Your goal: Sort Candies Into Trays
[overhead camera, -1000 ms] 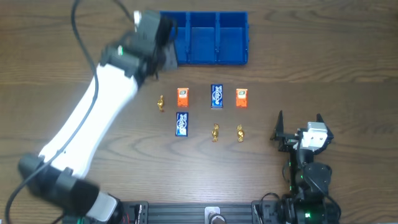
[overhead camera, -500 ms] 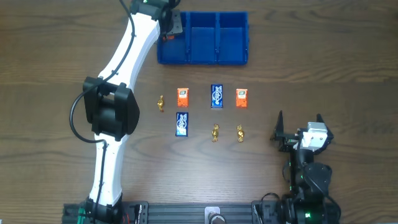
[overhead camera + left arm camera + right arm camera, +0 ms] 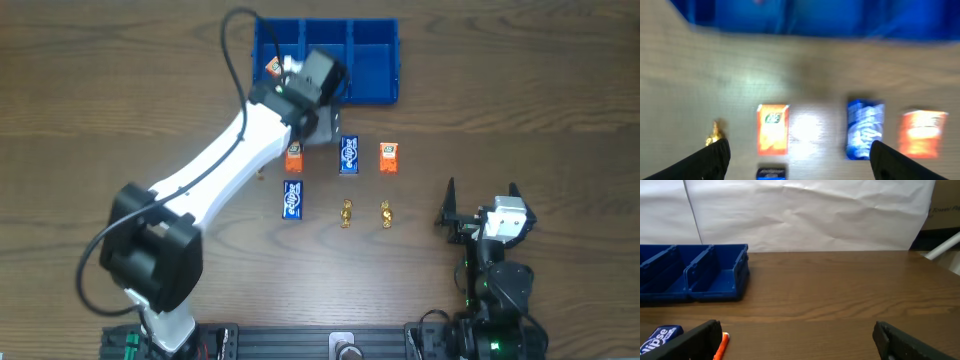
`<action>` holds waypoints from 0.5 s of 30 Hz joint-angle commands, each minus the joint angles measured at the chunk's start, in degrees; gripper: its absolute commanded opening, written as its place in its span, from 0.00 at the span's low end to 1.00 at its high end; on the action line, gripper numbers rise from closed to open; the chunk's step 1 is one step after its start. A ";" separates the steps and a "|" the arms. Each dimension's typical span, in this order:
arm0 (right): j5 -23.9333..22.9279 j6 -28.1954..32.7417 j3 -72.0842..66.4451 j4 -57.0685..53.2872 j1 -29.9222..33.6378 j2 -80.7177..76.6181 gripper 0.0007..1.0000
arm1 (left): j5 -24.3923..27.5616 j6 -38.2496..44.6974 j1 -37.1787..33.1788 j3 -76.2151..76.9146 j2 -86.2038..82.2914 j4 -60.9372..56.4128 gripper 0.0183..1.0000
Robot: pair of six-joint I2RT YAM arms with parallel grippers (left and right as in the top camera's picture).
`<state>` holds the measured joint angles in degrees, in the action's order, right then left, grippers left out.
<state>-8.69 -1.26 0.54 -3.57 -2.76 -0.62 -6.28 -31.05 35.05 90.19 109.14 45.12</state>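
The left end effector [image 3: 800, 146] hangs wide open and empty above the candies on the desk [image 3: 520, 100], touching nothing. Beneath it lie an orange pack [image 3: 773, 128], a blue pack [image 3: 865, 129] and a second orange pack [image 3: 921, 132]. The right end effector [image 3: 796, 327] is also spread wide and holds nothing, toward the desk's near right corner. One orange candy [image 3: 272, 68] lies in the leftmost compartment of the blue tray [image 3: 375, 95] by the far edge. In the top view the left arm [image 3: 220, 170] covers part of the first orange pack and most of a gold candy [image 3: 715, 134].

Dark wooden table [image 3: 520, 100].
Blue plastic three-bin tray [image 3: 375, 96] at far edge; orange packets [image 3: 389, 157], blue packets [image 3: 348, 155], gold-wrapped candies [image 3: 347, 213] mid-surface.
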 commanded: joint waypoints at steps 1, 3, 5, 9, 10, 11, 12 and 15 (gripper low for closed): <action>-0.04 -0.39 -0.07 -0.24 0.31 0.35 1.00 | 2.08 -3.26 -1.40 -12.09 2.19 -6.16 0.88; -0.04 -0.42 -0.07 -0.24 0.31 0.35 1.00 | 2.03 -3.02 -1.42 -13.22 2.89 -7.52 0.87; -0.04 -0.42 -0.07 -0.24 0.31 0.35 1.00 | 3.28 -2.12 -2.16 -13.22 4.81 -9.29 0.85; -0.04 -0.42 -0.07 -0.24 0.31 0.35 1.00 | 5.07 0.52 -3.15 -13.22 8.24 -10.95 0.82; -0.04 -0.42 -0.07 -0.24 0.31 0.35 1.00 | 5.79 1.33 -3.30 -13.22 8.57 -11.23 0.81; -0.04 -0.42 -0.07 -0.24 0.31 0.35 1.00 | 5.92 1.49 -3.39 -13.22 8.76 -11.34 0.79; -0.04 -0.42 -0.07 -0.24 0.31 0.35 1.00 | 5.90 1.55 -3.43 -13.22 8.85 -11.32 0.73; -0.04 -0.42 -0.07 -0.24 0.31 0.35 1.00 | 5.92 2.36 -3.56 -13.22 8.85 -11.32 0.37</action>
<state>-8.69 -1.26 0.54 -3.60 -2.76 -0.62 -1.56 -29.82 31.92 77.06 116.73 33.76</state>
